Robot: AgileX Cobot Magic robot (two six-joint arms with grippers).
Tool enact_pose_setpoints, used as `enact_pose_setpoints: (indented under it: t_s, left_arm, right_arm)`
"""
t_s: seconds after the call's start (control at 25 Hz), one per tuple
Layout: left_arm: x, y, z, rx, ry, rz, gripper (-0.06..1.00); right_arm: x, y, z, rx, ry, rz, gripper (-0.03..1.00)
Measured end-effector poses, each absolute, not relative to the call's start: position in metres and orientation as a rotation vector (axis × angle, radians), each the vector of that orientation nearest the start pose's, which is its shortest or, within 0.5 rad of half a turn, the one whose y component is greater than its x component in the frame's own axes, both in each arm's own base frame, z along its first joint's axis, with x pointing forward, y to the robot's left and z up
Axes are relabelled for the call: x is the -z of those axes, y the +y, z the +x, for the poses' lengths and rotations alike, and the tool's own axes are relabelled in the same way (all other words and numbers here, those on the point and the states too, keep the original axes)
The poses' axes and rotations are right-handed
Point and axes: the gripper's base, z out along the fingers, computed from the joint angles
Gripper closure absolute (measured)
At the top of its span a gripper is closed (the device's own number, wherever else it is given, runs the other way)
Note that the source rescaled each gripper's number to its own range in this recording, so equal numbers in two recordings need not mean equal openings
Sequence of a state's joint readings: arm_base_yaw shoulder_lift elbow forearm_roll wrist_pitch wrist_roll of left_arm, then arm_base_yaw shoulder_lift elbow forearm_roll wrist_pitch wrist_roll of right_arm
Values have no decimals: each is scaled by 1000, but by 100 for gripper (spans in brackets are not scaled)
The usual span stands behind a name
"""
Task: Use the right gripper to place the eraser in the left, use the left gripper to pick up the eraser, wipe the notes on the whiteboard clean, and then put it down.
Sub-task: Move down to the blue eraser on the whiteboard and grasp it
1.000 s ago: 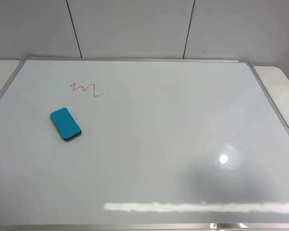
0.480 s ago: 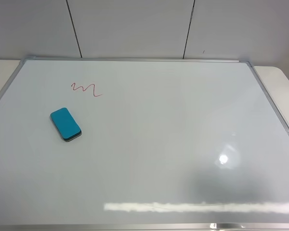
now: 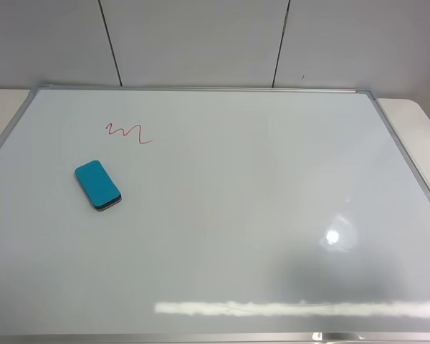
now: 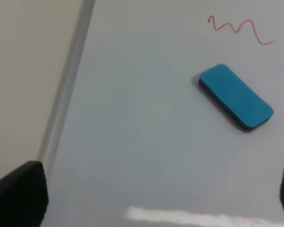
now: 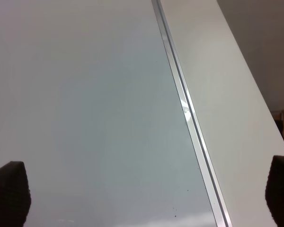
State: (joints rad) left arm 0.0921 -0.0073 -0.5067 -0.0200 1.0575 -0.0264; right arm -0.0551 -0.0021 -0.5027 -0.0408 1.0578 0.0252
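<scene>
The table (image 3: 424,136) carries the whiteboard (image 3: 258,179), which covers most of it. The left claw (image 4: 154,198) hangs spread wide over the board's left side. The right claw (image 5: 144,194), also spread wide, hangs over the board's right edge. The eraser (image 3: 97,185) lies flat ahead of the left claw's tips, untouched and well apart from the right claw. The red notes (image 3: 129,133) sit just beyond the eraser.

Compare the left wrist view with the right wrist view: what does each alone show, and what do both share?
Left wrist only: the eraser and the notes. Right wrist only: the table out to its far edge, with dim space beyond. Both: the whiteboard, its frame, a strip of table, and the arm's own hand, left hand or right hand, open.
</scene>
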Motion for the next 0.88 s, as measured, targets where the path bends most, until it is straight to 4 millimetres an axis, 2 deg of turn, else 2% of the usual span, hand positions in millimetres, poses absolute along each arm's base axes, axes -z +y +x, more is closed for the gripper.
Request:
enact_pose_setpoints:
  t_s: [0.88]
  left_arm:
    - [-279,-2,-7,-16,2024,-116,-6]
  right_arm:
    - [-278,-3,-6,68,2035,84,-3]
